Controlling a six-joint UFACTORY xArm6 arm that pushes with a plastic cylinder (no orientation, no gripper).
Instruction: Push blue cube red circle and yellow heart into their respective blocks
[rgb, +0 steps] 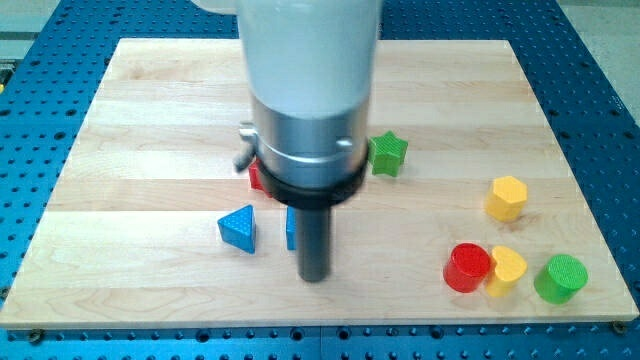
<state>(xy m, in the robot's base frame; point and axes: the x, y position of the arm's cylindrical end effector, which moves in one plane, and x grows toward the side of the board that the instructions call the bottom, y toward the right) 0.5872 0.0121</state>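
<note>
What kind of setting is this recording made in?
Probably a robotics lab bench: a wooden board lies on a blue perforated table, with small coloured blocks such as a green star and blue triangle. My tip is moving just right of a partly hidden blue block.

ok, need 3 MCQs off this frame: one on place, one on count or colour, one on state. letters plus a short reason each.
1. Where is my tip relative to the blue triangle?
A. to its right in the view
B. to its left in the view
C. on top of it

2. How many yellow blocks show?
A. one
B. two
C. four

3. How do the red cylinder and the yellow block beside it stand?
A. far apart
B. stacked
C. side by side, touching or nearly so

Key: 1 A, the rod's end sits right of the triangle, apart from it. 2 B, the yellow hexagon block and the one by the red cylinder. 3 C, both lie on the wooden board with no clear gap between them.
</note>
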